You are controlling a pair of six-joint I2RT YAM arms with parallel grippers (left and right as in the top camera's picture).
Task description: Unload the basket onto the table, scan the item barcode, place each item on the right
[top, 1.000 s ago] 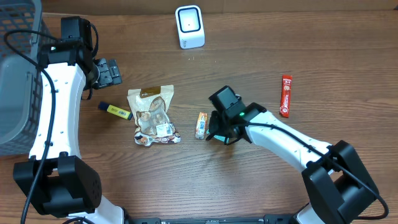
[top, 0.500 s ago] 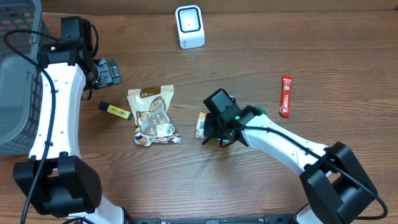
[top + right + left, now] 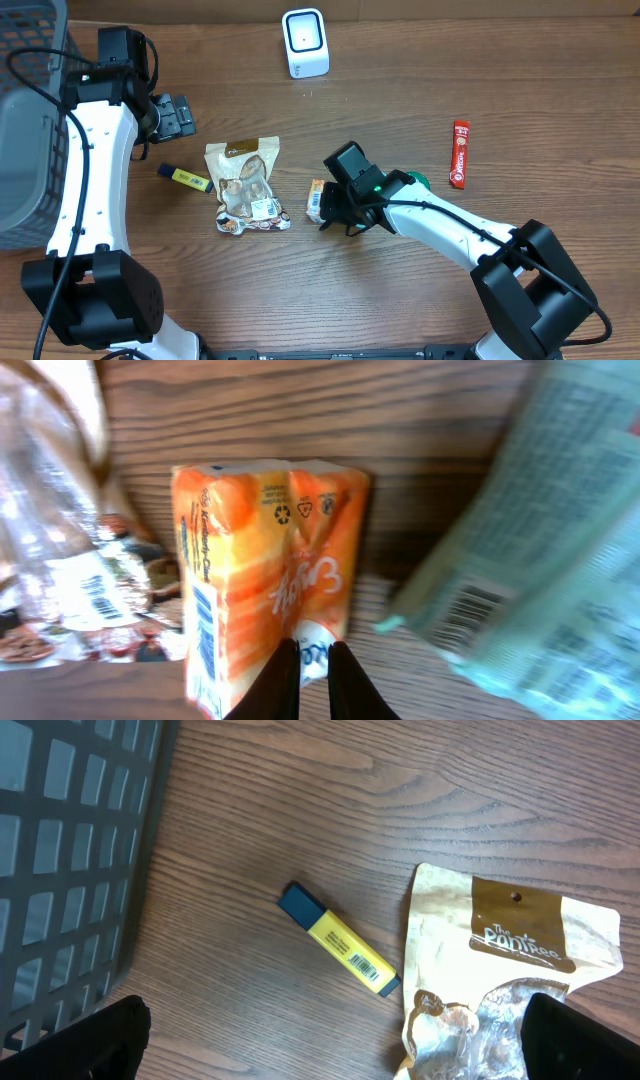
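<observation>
A white barcode scanner [image 3: 305,42] stands at the table's far edge. A small orange packet [image 3: 315,200] stands on its narrow side near the middle, beside a crinkled snack pouch [image 3: 246,187]. My right gripper [image 3: 334,212] is shut, and its narrow fingertips [image 3: 285,678] press against the near end of the orange packet [image 3: 262,575], whose blue barcode side faces up. At the far left my left gripper [image 3: 176,114] hangs open and holds nothing. In its wrist view its fingers [image 3: 95,1042] frame bare wood and the snack pouch [image 3: 505,985].
A yellow highlighter [image 3: 185,177] lies left of the pouch. A grey basket [image 3: 25,120] fills the left edge. A red stick packet [image 3: 459,153] lies at the right. A teal packet [image 3: 540,560] with a barcode sits under the right arm, close to the orange packet.
My right gripper has slid left, and the orange packet has shifted a little left with it, toward the snack pouch. The left arm has stayed still.
</observation>
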